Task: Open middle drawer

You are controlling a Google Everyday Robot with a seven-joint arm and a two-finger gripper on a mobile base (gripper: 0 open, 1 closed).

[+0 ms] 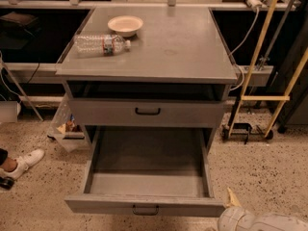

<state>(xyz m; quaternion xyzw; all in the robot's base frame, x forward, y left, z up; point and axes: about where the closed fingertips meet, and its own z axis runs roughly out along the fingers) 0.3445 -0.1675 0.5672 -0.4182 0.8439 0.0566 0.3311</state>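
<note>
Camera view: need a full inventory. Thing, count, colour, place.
cabinet: 1, grey, centre of view
top drawer: 1, grey with black handle, shut, under the cabinet top
middle drawer: 1, grey, pulled out toward the camera, nothing seen inside
bowl: 1, pale, back left of the cabinet top
water bottle: 1, clear, lying on its side in front of the bowl
shoe: 1, white, floor at far left
frame: 1, yellow, right of the cabinet
robot arm: 1, white, bottom right corner
gripper: 1, yellowish tip, beside the middle drawer's front right corner
</note>
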